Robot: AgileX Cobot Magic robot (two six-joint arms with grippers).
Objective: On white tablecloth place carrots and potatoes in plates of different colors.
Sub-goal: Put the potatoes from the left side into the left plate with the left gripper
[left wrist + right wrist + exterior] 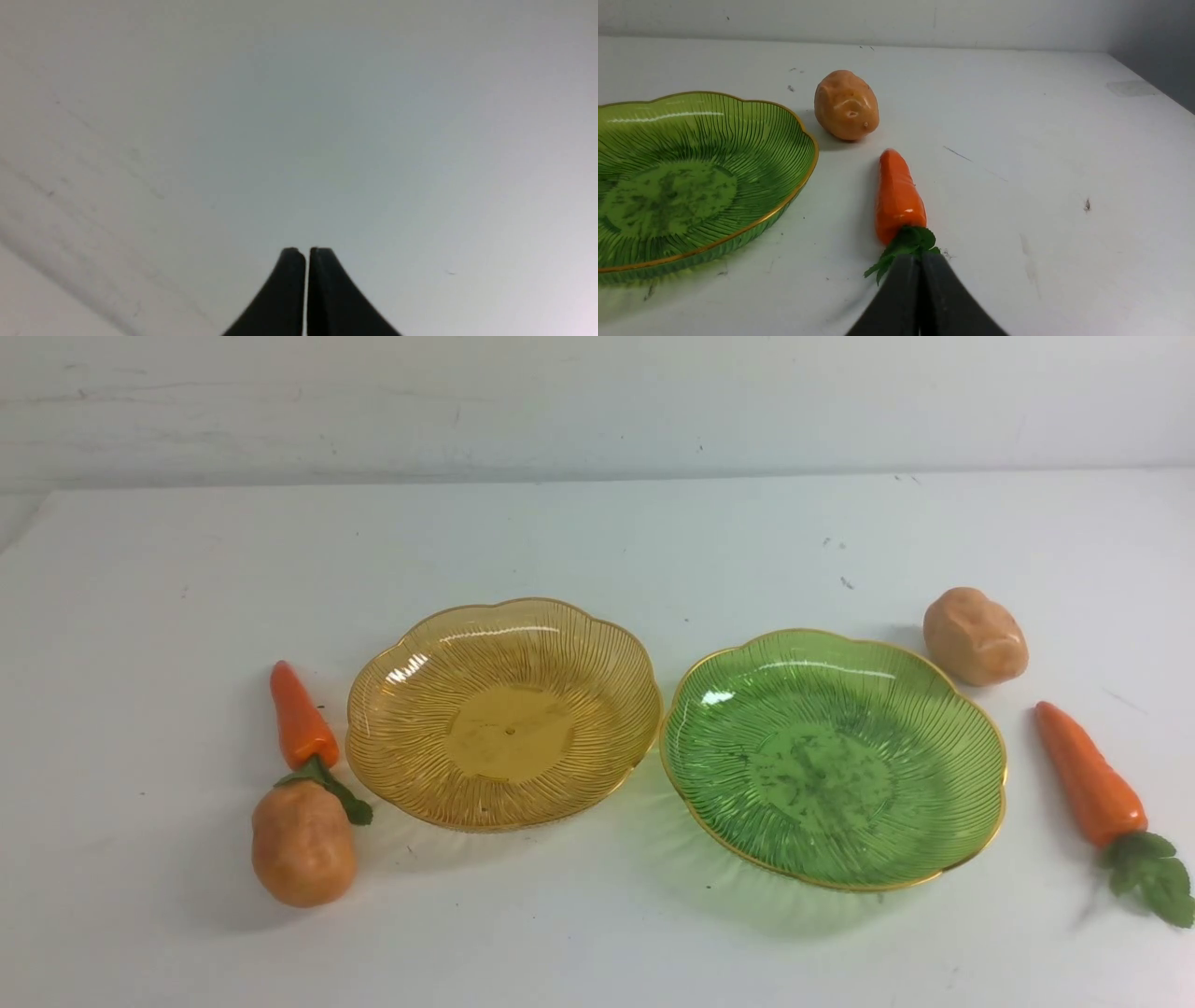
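Across the plain white tablecloth [597, 541], the ribbed translucent green plate [834, 635] with a gold rim and the matching amber-yellow plate [504, 605] just left of it both sit empty. Right of the green plate lie a glossy orange toy carrot [1088, 775] and a lumpy tan toy potato [976, 637]. Far left of it, the second carrot [301, 717] lays its leaves against the second potato [302, 845], so lifting one may drag the other. Both the left gripper [306, 254] and the right gripper [920, 266] have their jaws pressed together, holding nothing.

Soft light, glare on green plate [934, 728]
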